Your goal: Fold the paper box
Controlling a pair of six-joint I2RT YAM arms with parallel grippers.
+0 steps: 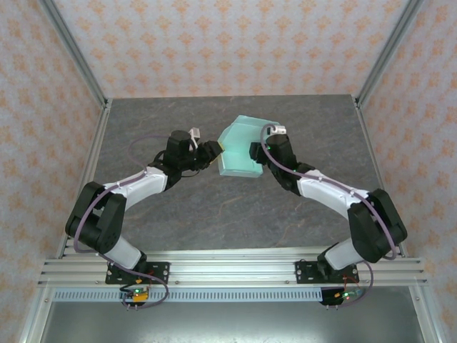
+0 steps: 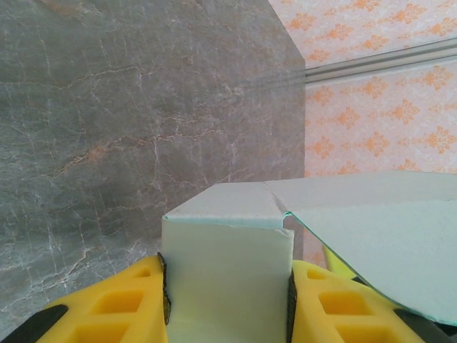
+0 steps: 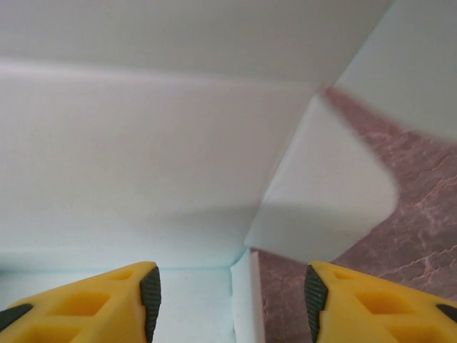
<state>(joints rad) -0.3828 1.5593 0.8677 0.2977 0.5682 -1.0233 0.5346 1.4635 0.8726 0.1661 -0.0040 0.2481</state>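
The paper box point(image 1: 239, 146), half-folded, is being held over the far middle of the grey marbled tabletop point(image 1: 214, 207) inside orange-patterned walls point(image 1: 228, 43), the left gripper point(image 2: 227, 279) clamping one side flap, the right gripper point(image 3: 232, 282) gaping, gripping nothing.

Grey marble-patterned surface point(image 1: 214, 214). Pale walls point(image 1: 228, 43) with orange floral print enclose it on three sides. Aluminium posts point(image 1: 75, 50) rise at its far corners, and a rail point(image 1: 228, 270) runs along its near edge.
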